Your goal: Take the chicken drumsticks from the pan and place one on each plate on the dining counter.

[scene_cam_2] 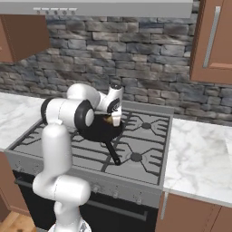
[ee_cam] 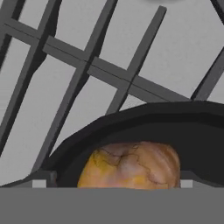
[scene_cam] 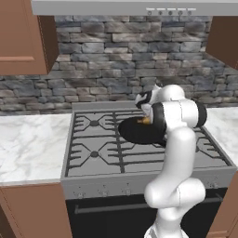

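Chicken drumsticks [ee_cam: 131, 165] are sitting in the pan [scene_cam: 139, 131], which is resting on the stove [scene_cam: 93, 153] toward the middle of its grate, with its handle [scene_cam_2: 111, 153] pointing at the front edge. In the hand view one drumstick is lying just ahead of the gripper [scene_cam_2: 116, 118], between the two finger tips [ee_cam: 40, 181], which are standing wide apart and closing on nothing. The hand is hanging low over the pan, so the step in hand appears to be the first pickup. To do it well, I judge the fingers should be straddling the meat across its narrow width, dropping until the tips are nearly meeting the pan floor, and only then closing, since a high pinch on a rounded piece is likely to squeeze it out. The drumstick is looking golden-brown with orange and paler patches, lumpy and rounded, probably slick. The pan is looking black, round and shallow, with a low rim that the tips must be clearing. The grate is showing dark straight bars over a flat grey stove top; pale veined marble desk surfaces are flanking it.
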